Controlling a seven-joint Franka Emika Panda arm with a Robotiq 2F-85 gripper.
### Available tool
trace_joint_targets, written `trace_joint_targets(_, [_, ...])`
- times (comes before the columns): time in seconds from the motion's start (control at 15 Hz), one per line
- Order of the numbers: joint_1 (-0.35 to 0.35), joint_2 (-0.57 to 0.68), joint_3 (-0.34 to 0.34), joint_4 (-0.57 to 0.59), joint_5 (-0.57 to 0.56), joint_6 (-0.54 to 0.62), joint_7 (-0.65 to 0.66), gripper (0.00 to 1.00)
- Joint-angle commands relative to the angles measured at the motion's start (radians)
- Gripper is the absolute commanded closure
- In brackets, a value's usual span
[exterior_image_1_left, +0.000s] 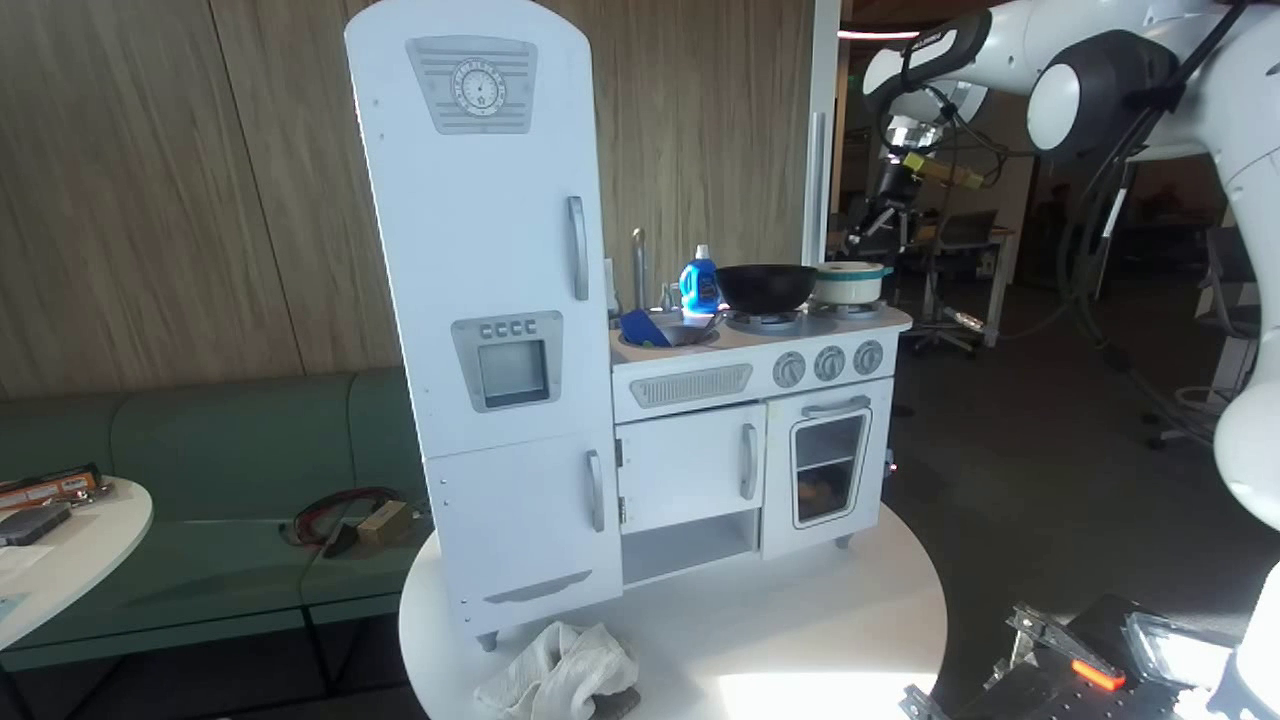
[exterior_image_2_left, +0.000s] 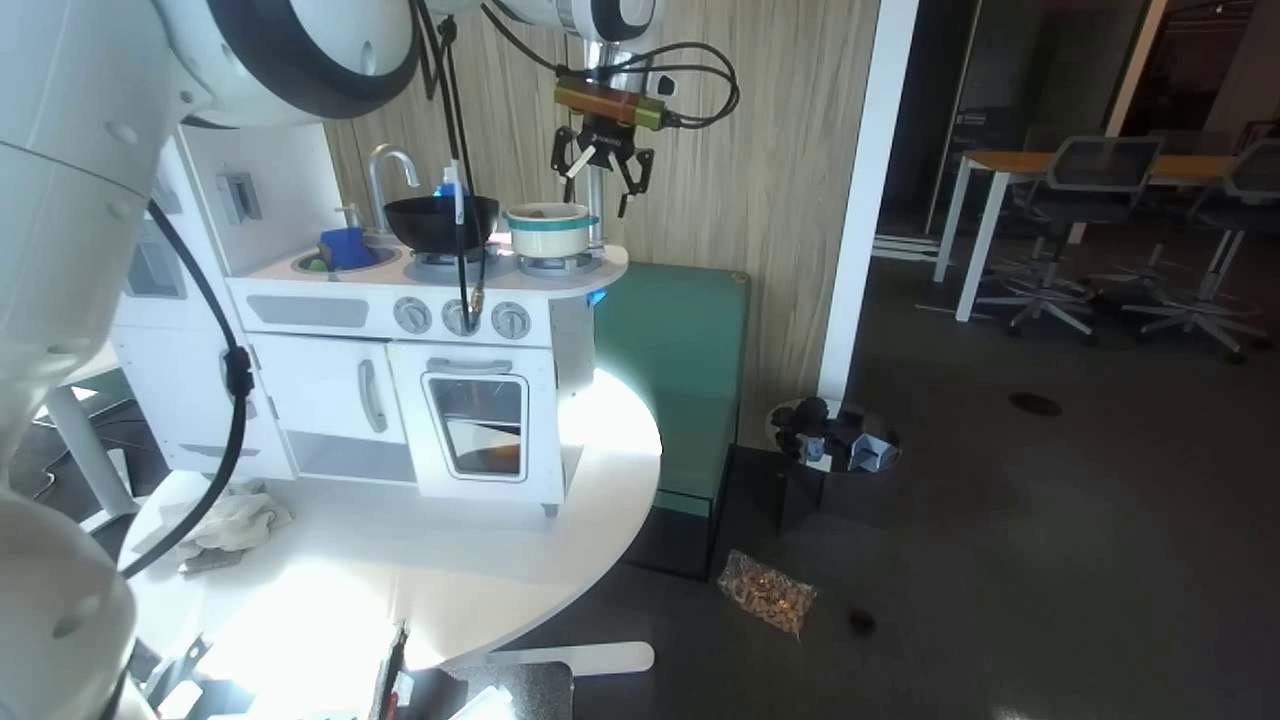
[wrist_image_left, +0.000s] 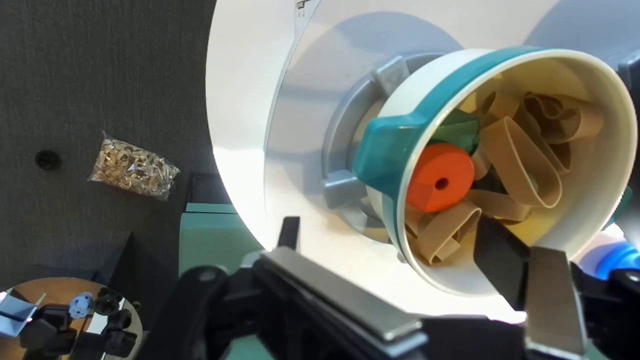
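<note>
- Two fingers (exterior_image_2_left: 638, 172), spread apart with nothing between them: my pincer (exterior_image_2_left: 598, 200) hangs empty near the pot (exterior_image_2_left: 549, 240) at one end of a toy kitchen (exterior_image_1_left: 690, 470).
- The pot stands upright and lidless on its burner (wrist_image_left: 340, 187), a black pan (exterior_image_2_left: 435, 225) just beside it, as both exterior views show.
- Done, by my reading: tan loops (wrist_image_left: 522, 165), a green piece (wrist_image_left: 457, 131) and an orange piece (wrist_image_left: 440, 176) with a hole all lie inside the pot, the orange one close to the wall by the teal handle (wrist_image_left: 387, 150).
- Not done, as I judge it: any hold. Neither the pot nor anything in it is in my grasp, and I make out no touch on the rim.
- My arm (exterior_image_1_left: 1090, 90) arcs high and out to the kitchen's end, then turns down, so the pincer points floorward above rim height.
- In the wrist view, one fingertip (wrist_image_left: 500, 260) cuts across the pot's edge while its mate (wrist_image_left: 289, 235) shows outside the pot. Whether the former stands right over the mouth, I cannot tell.
- Nearby: a blue bottle (exterior_image_1_left: 700, 285) by the pan, and a crumpled cloth (exterior_image_1_left: 565, 670) on the round table (exterior_image_1_left: 800, 600).
</note>
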Motion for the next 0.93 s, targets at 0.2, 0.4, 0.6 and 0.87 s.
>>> trace_joint_targets(0.2, [-0.002, 0.053, 0.006, 0.065, 0.012, -0.022, 0.029, 0.26])
trace_joint_targets(0.4, [-0.002, 0.058, 0.005, 0.071, 0.013, -0.021, 0.033, 0.40])
trace_joint_targets(0.6, [-0.003, 0.056, 0.007, 0.073, 0.017, -0.027, 0.036, 0.62])
trace_joint_targets(0.87, [0.001, 0.052, 0.003, 0.069, 0.008, -0.041, 0.055, 0.92])
